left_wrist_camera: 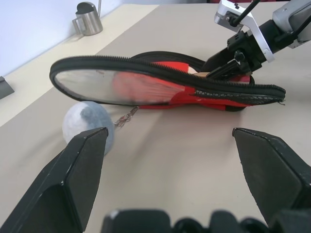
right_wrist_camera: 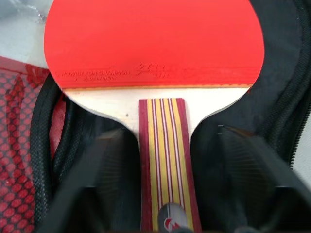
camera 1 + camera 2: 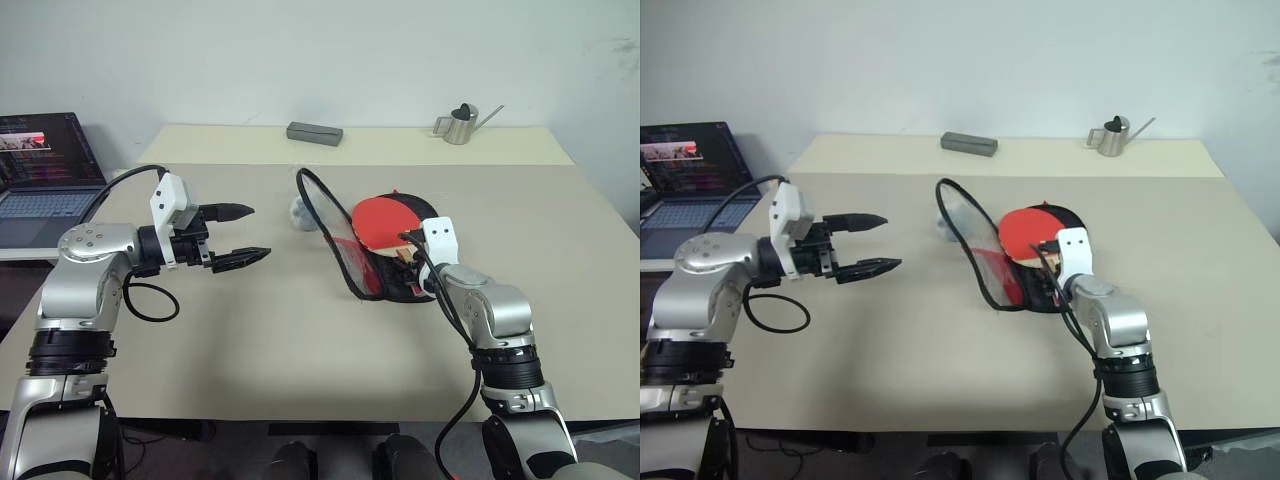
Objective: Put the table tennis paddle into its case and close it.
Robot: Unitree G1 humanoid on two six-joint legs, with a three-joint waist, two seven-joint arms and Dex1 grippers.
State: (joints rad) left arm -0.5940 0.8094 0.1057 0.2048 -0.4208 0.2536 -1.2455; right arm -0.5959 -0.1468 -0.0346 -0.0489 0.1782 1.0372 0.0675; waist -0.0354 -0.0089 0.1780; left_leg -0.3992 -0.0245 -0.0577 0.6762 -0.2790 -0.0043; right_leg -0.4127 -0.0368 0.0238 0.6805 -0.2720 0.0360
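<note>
At my far left an open laptop (image 3: 45, 165) sits on a side desk beside the beige table (image 3: 260, 340). My left claw (image 3: 243, 233) hangs above the table, pointing toward the case, its two black fingers spread wide and grasping nothing. Just past it a small grey-white ball (image 1: 87, 125) lies on the table beside the case's raised flap. The case (image 3: 345, 250) lies unzipped in the middle of the table: its red mesh lid stands up on edge, tilted toward my left, and its black shell lies flat. The table tennis paddle (image 2: 155, 43) lies inside that black shell, red face up, the striped handle pointing at my right claw (image 2: 163, 194). That claw is released: its fingers stand apart on either side of the handle with black lining visible between. At the table's far edge lie a dark grey block (image 3: 314, 132) and, further right, a small metal watering can (image 3: 460, 124).
</note>
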